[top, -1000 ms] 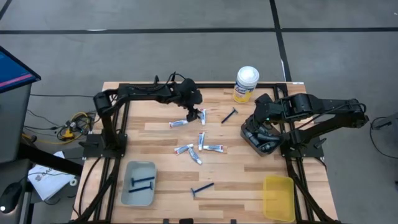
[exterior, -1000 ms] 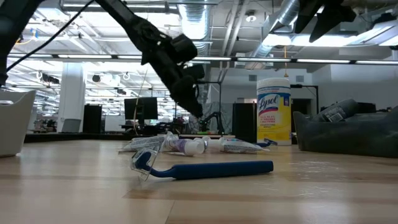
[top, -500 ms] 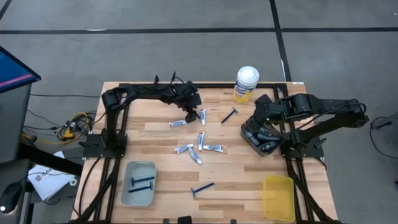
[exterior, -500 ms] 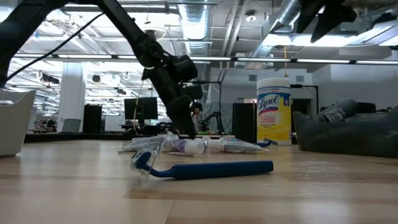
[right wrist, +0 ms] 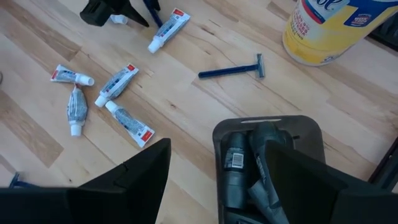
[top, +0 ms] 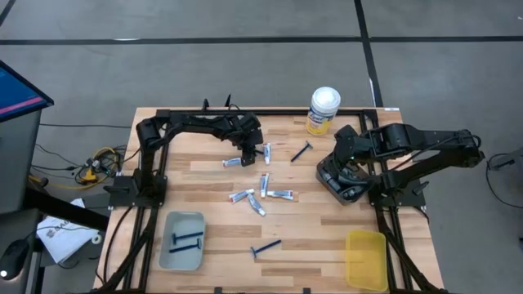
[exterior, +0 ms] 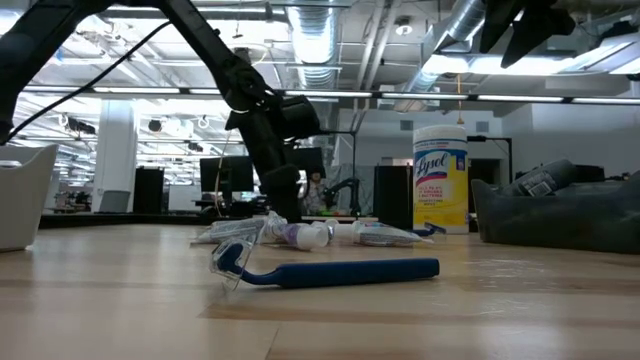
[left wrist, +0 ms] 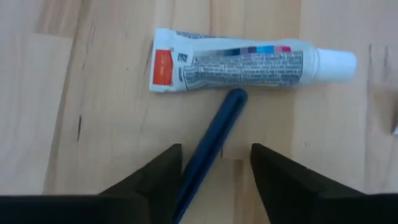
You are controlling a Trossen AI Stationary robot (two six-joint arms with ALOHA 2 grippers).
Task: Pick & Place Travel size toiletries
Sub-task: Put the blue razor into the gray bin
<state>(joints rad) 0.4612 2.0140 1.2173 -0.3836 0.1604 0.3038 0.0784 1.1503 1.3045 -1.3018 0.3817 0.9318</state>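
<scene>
Wooden slats make up the bench, set on a grey floor, with the toiletries scattered across its middle. The left hand is low over the far-centre of the bench, its fingers spread on either side of a dark-blue razor handle that lies flat with its tip touching a small white tube — a straddling stance that looks like the start of a pinch, though the fingers do not yet press on the handle. More tubes lie loose near the centre, another razor rests near the yellow canister, and one more lies toward the front edge. Two razors already sit in the grey tray, probably the bin for that kind. The right hand waits with fingers spread above the dark tray holding grey containers; the yellow tray holds nothing visible.
</scene>
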